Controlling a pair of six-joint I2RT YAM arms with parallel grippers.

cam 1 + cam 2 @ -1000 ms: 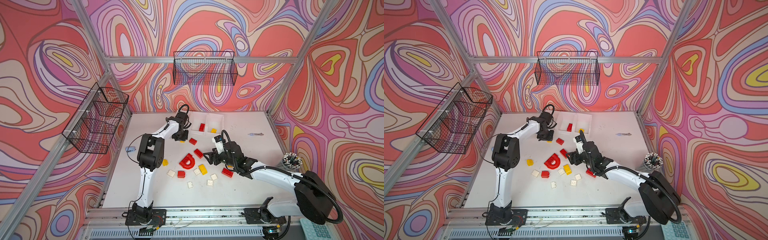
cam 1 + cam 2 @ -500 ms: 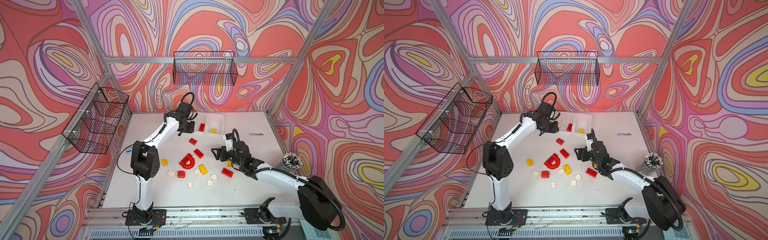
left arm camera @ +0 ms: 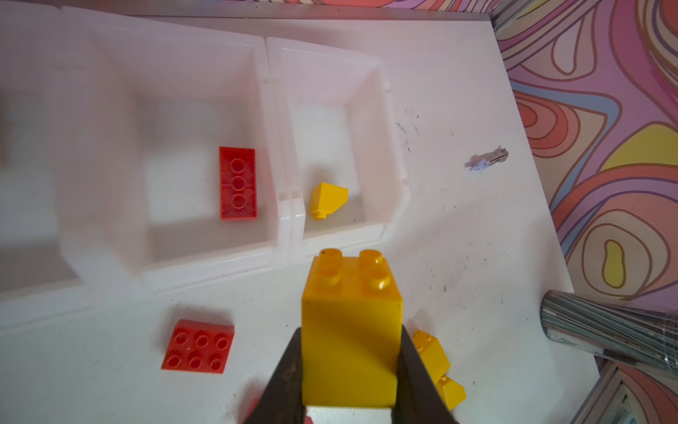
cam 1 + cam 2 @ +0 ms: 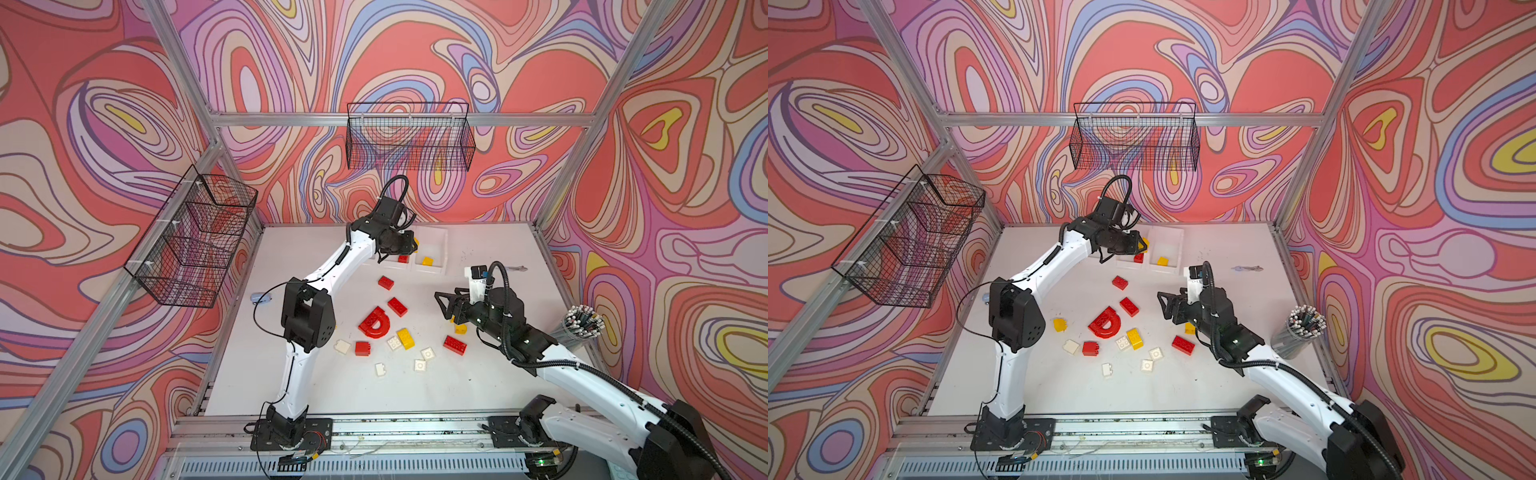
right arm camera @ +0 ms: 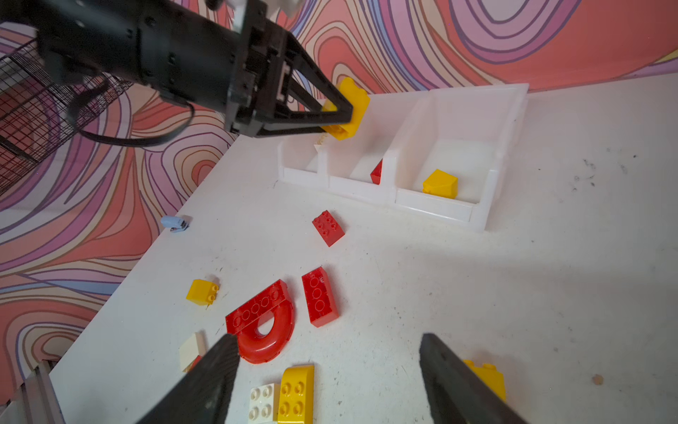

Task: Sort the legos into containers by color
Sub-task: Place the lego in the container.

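My left gripper (image 3: 350,332) is shut on a tall yellow lego (image 3: 348,293) and holds it in the air above the row of white containers (image 4: 441,266). In the right wrist view that gripper (image 5: 341,110) hangs over the bins (image 5: 433,214). The middle bin holds a red brick (image 3: 237,182), the right one a yellow slope piece (image 3: 326,200). My right gripper (image 5: 326,337) is open and empty, high above the table by the loose legos: the red arch (image 4: 376,322), red bricks (image 4: 397,306), a yellow brick (image 5: 295,394) and several white ones (image 4: 427,353).
A light-blue stapler (image 4: 261,297) lies near the table's left edge. A cup of pens (image 4: 582,326) stands at the right edge, and a small metal tool (image 4: 515,269) lies behind my right arm. Black wire baskets (image 4: 409,139) hang on the walls.
The left arm has lifted the yellow brick off the table and carried it back over the containers. The right arm has drawn back toward the right, still open.
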